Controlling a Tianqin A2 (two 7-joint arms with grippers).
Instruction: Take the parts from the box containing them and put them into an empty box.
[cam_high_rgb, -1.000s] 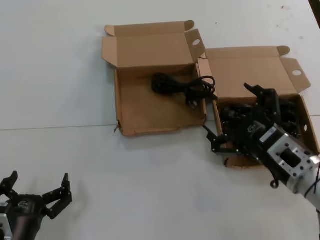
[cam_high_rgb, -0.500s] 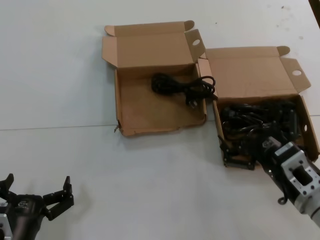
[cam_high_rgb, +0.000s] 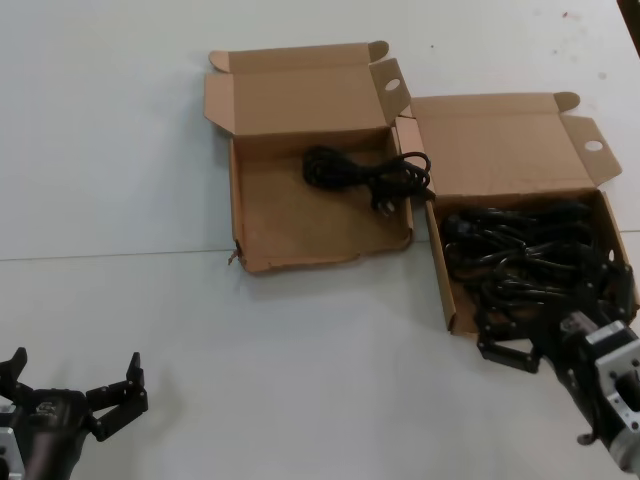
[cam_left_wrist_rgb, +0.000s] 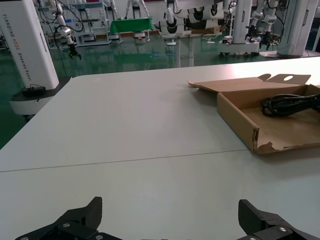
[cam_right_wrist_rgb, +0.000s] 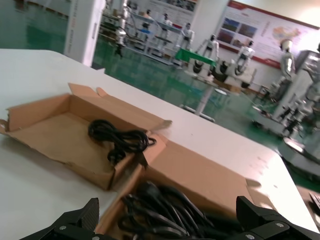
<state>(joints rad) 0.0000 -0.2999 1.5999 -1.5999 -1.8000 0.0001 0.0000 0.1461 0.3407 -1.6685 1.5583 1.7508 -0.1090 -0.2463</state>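
My right gripper (cam_high_rgb: 545, 345) sits at the near edge of the box of cables (cam_high_rgb: 600, 215), the right-hand mailer box with the straight walls and a round hole in its lid flap. Fingers spread wide, nothing between them. Both fingertips are over the box, inside the near wall, the rest of the claw over the wall and the closest cables. Right wrist view agrees: both finger ends (cam_right_wrist_rgb: 75, 222) far apart, low in the picture, no cable pinched.

Cable bundles (cam_high_rgb: 520, 255) fill that box, black, tangled, heaped across the whole floor.

Other box (cam_high_rgb: 270, 225), with the ragged near-left corner and a wavy near wall, is just left of the full one, the two touching or nearly so at the far corner. One black power cord (cam_high_rgb: 365, 172) lies coiled in its far right part, with a loop hanging over the right wall toward the full box. Left wrist view shows the torn corner (cam_left_wrist_rgb: 260, 145) and the cord (cam_left_wrist_rgb: 287, 104) inside.

Left gripper (cam_high_rgb: 75, 395) is parked near the table's (cam_high_rgb: 120, 150) near-left corner, well apart from both boxes, fingers splayed wide, holding nothing.
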